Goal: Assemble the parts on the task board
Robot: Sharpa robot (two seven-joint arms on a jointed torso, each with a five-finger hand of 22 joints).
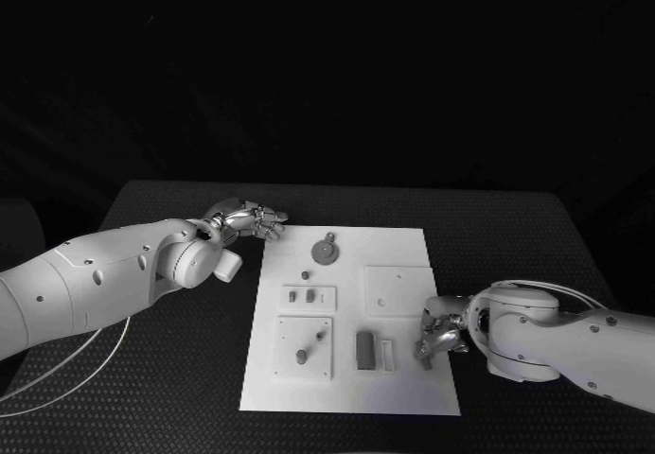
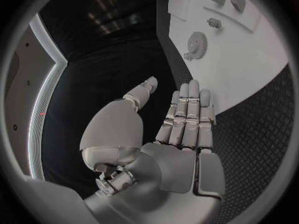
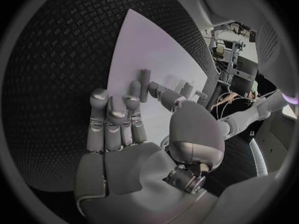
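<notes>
I see a black table with a rough, bumpy mat on it, like little diamonds pressed into rubber. The flat white plastic task board looks smooth and dull. My left hand and my right hand look like shiny silver metal. My white arm shells look like smooth, glossy plastic.

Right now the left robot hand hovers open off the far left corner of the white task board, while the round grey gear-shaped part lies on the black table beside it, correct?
Not quite. The round grey gear-shaped part lies on the white task board itself, near its far edge, as the head view shows. The left robot hand is open off the far left corner.
</notes>
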